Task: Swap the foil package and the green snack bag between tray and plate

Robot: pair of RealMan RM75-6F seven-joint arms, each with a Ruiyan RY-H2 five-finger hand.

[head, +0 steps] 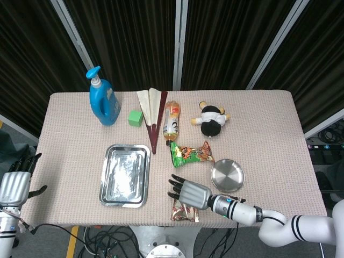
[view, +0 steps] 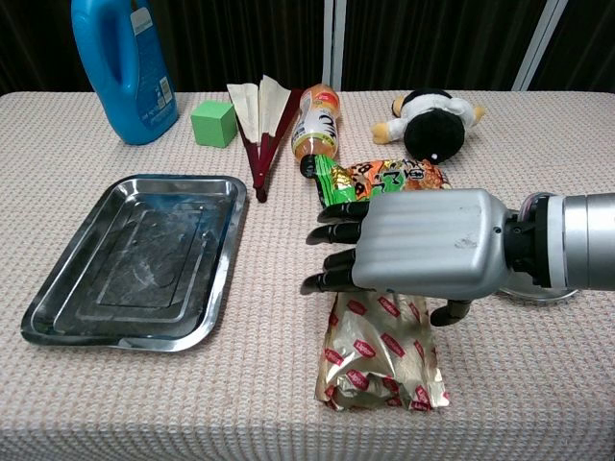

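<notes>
You are working with one gold-and-red foil package (view: 380, 355), one green snack bag (view: 380, 178), one steel tray (head: 127, 174) and one round steel plate (head: 227, 174), all lying on the desk. Only the head view is showing your left hand (head: 15, 184), released at 8 o'clock. Your right hand (view: 423, 254) is hovering spread over the package at 6 o'clock, grasping nothing.
</notes>
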